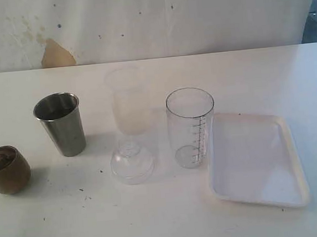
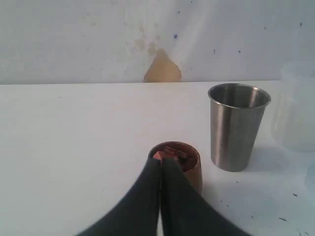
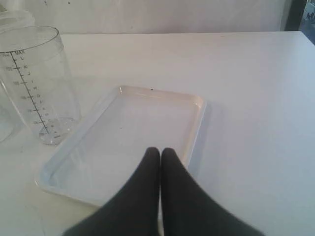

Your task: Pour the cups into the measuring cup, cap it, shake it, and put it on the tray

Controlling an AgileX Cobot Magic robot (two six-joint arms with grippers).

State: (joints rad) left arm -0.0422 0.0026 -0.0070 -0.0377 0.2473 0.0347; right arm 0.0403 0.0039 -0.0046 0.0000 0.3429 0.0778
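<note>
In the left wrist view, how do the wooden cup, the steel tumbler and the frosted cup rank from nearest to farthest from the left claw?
1. Wooden cup: directly in front of the left claw.
2. Steel tumbler: farther back, on the side toward the table's middle.
3. Frosted cup: beyond the tumbler, cut off by the picture's edge.

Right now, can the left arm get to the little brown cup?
Probably yes. The brown cup sits just beyond the left pincer, with nothing between them. The steel tumbler stands off to the side. The pincer is shut, so it must open first.
</note>
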